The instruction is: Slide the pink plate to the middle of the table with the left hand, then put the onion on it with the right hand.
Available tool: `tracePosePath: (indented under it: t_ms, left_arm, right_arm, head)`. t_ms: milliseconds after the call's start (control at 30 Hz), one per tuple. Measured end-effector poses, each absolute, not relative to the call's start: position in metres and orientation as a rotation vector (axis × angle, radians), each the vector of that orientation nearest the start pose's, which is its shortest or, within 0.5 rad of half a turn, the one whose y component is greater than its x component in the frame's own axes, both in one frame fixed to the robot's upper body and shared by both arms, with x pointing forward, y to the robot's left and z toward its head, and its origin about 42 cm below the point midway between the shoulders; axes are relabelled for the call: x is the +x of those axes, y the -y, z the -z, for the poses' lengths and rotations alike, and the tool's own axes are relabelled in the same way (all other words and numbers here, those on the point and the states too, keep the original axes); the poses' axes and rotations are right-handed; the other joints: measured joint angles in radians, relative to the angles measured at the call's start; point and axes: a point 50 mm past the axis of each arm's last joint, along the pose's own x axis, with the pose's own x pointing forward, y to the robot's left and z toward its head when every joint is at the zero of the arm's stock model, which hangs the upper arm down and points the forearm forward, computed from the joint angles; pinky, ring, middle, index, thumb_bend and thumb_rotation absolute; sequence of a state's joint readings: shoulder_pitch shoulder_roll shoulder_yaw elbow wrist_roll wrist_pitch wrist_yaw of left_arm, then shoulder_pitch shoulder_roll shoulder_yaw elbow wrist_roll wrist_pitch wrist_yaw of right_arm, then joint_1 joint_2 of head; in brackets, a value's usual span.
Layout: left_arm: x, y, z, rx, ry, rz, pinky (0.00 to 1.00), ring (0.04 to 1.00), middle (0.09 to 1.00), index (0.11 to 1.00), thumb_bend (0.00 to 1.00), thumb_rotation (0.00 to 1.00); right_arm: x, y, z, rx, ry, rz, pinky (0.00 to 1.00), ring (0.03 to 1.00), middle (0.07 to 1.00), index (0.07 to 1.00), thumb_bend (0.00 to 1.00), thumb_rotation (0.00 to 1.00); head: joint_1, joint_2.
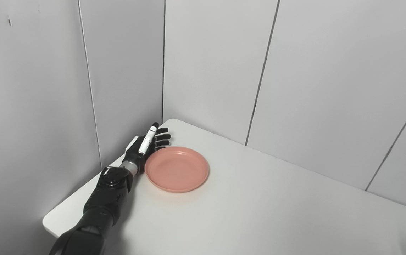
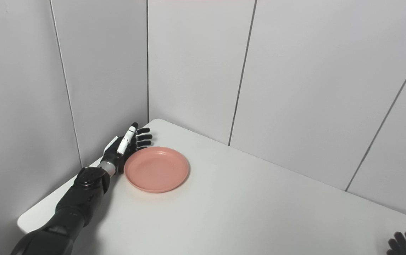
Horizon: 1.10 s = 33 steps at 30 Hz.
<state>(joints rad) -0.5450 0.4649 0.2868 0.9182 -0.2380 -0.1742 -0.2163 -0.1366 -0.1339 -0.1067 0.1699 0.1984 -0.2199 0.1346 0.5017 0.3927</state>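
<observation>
Black left robot hand (image 1: 145, 146) lying flat on the table, fingers (image 1: 162, 136) spread and straight, holding nothing, placed just beside the left rim of the round pink plastic plate (image 1: 177, 169); contact with the rim impossible to confirm. Hand squeezed between plate and grey panel wall (image 1: 39, 106), close to the rounded far-left corner of the white table (image 1: 259, 198). Plate sitting flat, empty, near that corner and not far from the left table edge. Wide bare tabletop to the right of the plate and toward the near side. Black right hand (image 2: 401, 244) only partly visible at the bottom right border, fingertips pointing up; hand open. Onion nowhere in view.
</observation>
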Motion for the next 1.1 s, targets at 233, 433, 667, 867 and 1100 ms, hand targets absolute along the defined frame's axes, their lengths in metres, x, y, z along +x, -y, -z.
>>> tracePosePath:
  t_ms: [233, 433, 667, 867, 1100]
  left_arm:
    - [0.422, -0.446, -0.125, 0.000, -0.070, -0.178, 0.79, 0.797, 0.789, 0.774, 0.61, 1.00]
    - [0.423, -0.442, -0.123, -0.004, -0.068, -0.160, 0.80, 0.798, 0.785, 0.774, 0.60, 1.00]
    - [0.427, -0.417, -0.121, -0.036, -0.065, -0.144, 0.81, 0.801, 0.789, 0.775, 0.59, 1.00]
    - [0.428, -0.408, -0.121, -0.034, -0.058, -0.120, 0.81, 0.810, 0.797, 0.780, 0.59, 1.00]
    - [0.431, -0.389, -0.116, -0.061, -0.058, -0.100, 0.80, 0.801, 0.792, 0.776, 0.59, 1.00]
  right_arm:
    - [0.326, 0.274, -0.111, 0.061, 0.204, -0.029, 1.00, 0.961, 0.949, 0.980, 0.75, 0.86]
    - [0.326, 0.272, -0.111, 0.050, 0.202, -0.027, 1.00, 0.951, 0.940, 0.976, 0.75, 0.86]
    - [0.325, 0.266, -0.111, 0.027, 0.201, -0.074, 0.99, 0.949, 0.945, 0.974, 0.67, 0.87]
    - [0.322, 0.263, -0.111, 0.036, 0.207, -0.068, 0.96, 0.921, 0.918, 0.938, 0.73, 0.81]
    - [0.315, 0.248, -0.116, 0.064, 0.228, -0.040, 0.97, 0.925, 0.914, 0.927, 0.77, 0.76]
  head:
    - [-0.026, 0.006]
    - [-0.069, 0.017]
    - [-0.150, 0.048]
    - [-0.218, 0.072]
    - [-0.279, 0.092]
